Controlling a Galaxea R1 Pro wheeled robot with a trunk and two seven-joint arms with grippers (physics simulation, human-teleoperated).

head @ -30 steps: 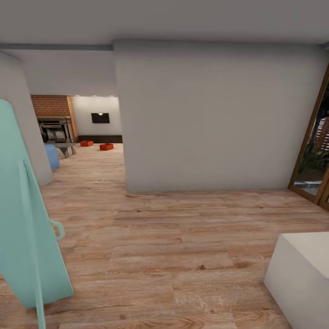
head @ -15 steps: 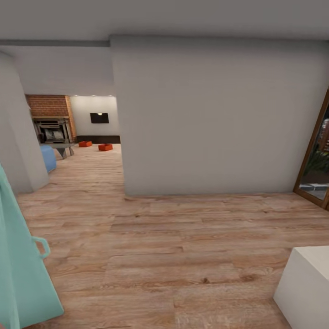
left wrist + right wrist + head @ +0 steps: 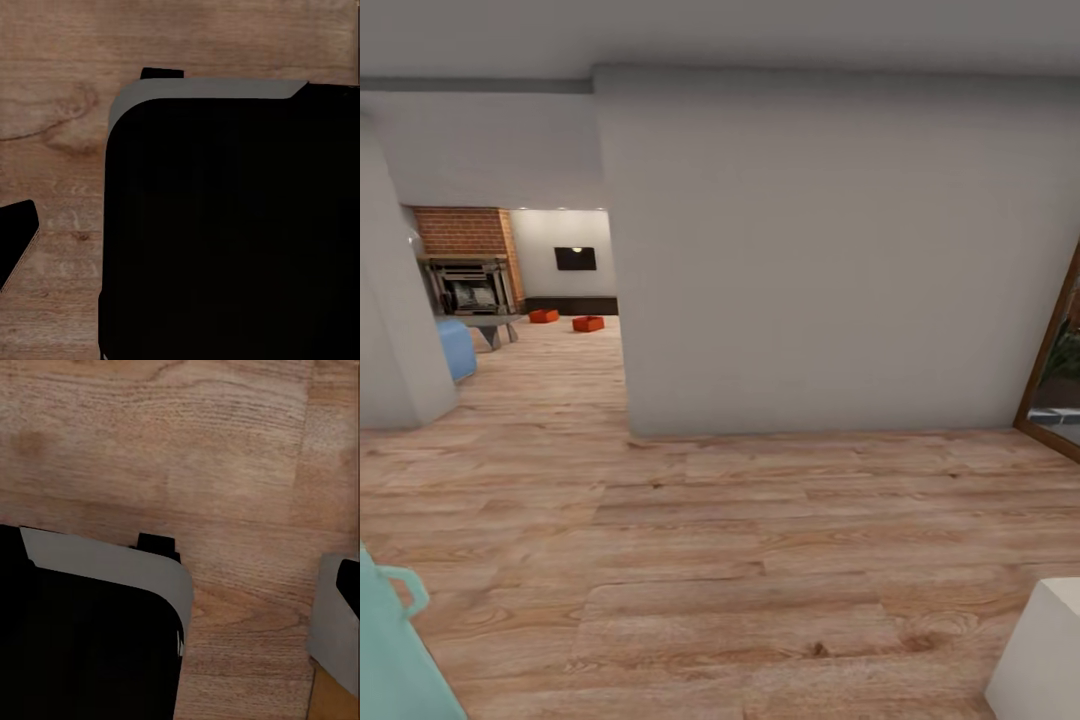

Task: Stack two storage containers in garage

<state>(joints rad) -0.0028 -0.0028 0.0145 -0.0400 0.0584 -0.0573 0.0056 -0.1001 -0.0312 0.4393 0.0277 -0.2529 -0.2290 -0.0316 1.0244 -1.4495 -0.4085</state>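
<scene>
The robot stands in a hallway on pale wood-plank floor [image 3: 740, 560], facing a broad white wall [image 3: 830, 250]. Through the opening at the left of the frame lies the living room, and far back on its planks sit the two storage containers [image 3: 588, 323], small orange-red shapes at this range, one [image 3: 543, 316] a little left of and behind the other, near each other but apart, below the black wall TV [image 3: 576, 258] and right of the brick fireplace [image 3: 468, 270]

Each reads as a low open box, wider than tall, its long side lying roughly across the frame and its mouth upward; finer detail is too small to tell. I would judge them light and stiff, with plain walls that could slip, so a two-armed hold pressing on the short end walls looks safest

A pale teal object [image 3: 395, 650] fills the lower left corner, a white block [image 3: 1045, 655] the lower right. The wrist views look down on planks past dark housing; whether either gripper is spread or closed I cannot tell, and nothing seems held
</scene>
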